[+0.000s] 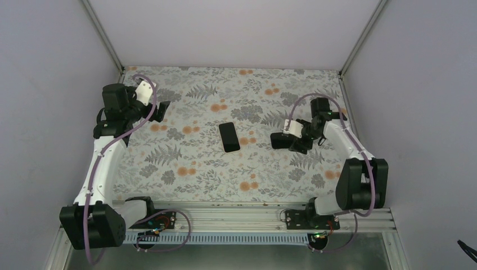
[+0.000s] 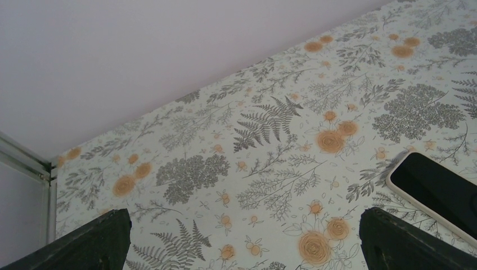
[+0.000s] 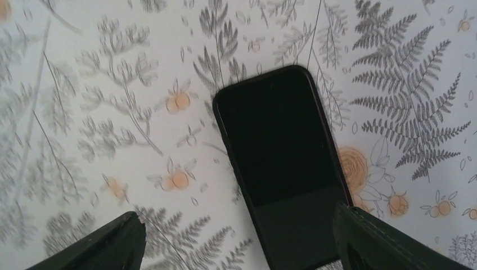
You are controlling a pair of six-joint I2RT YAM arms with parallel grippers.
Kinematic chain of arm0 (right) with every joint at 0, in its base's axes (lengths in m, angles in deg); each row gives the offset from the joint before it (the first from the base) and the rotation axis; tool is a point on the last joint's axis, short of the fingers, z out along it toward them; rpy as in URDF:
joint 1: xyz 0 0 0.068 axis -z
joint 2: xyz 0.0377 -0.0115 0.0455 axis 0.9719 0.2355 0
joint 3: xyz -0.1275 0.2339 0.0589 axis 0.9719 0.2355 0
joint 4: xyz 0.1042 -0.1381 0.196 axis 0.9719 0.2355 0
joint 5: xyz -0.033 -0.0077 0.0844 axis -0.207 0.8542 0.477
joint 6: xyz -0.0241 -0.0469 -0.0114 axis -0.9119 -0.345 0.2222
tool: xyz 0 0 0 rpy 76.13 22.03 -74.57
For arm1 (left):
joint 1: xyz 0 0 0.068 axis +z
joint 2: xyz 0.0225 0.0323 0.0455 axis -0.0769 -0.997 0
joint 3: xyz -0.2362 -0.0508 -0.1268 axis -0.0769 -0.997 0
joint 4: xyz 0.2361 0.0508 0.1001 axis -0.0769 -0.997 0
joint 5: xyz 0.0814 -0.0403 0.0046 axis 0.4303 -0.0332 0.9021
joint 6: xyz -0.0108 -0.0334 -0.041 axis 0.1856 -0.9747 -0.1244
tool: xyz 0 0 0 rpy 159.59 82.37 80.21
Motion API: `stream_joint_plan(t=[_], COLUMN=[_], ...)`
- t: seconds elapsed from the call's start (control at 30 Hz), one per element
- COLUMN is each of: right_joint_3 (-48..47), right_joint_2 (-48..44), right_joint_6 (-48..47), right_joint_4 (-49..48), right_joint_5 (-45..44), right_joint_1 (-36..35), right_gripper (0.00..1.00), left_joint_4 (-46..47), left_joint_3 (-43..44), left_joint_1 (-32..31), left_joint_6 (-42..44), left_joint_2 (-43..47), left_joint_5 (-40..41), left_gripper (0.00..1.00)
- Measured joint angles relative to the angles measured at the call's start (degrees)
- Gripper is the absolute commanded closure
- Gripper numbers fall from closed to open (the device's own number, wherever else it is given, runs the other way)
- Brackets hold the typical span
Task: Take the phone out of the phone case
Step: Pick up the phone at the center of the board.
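Two black slabs lie flat on the table: one in the middle and one farther right, whose thin black rim shows in the right wrist view. In the left wrist view the middle slab shows at the right edge and its rim looks pale. My right gripper [image 1: 278, 140] is open and empty well right of the middle slab, over the other one; in its wrist view [image 3: 236, 242] one end of that slab lies between the fingers, nearer the right fingertip [image 3: 382, 242]. My left gripper [image 1: 163, 111] is open and empty, well left of the middle slab, and its wrist view [image 2: 242, 242] shows only cloth between the fingers.
A floral cloth [image 1: 191, 169] covers the table. Pale walls close in the back and both sides, with metal corner posts [image 1: 104, 34]. A metal rail [image 1: 236, 216] runs along the near edge by the arm bases.
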Motion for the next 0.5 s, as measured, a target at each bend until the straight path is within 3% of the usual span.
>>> stream_joint_plan(t=[0.07, 0.2, 0.33, 0.5], right_joint_3=[-2.3, -7.8, -13.4, -13.6], right_joint_2=[3.5, 9.2, 17.0, 21.2], right_joint_6=[-8.9, -15.8, -21.2, -24.3], right_joint_4=[1.9, 4.2, 5.5, 5.4], right_joint_5=[0.7, 0.7, 0.6, 0.4], right_joint_1=[2.5, 5.5, 5.7, 5.7], right_gripper=[0.14, 0.14, 0.13, 0.12], left_joint_4=[0.1, 1.2, 3.5, 4.5], left_joint_3=[0.0, 0.0, -1.4, -4.0], left_joint_1=[0.0, 0.0, 0.0, 0.0], left_joint_6=[0.3, 0.7, 1.6, 2.4], left_joint_2=[-0.3, -1.0, -1.2, -1.2], left_joint_5=[0.2, 2.3, 4.6, 6.4], left_gripper=[0.00, 0.00, 0.00, 0.00])
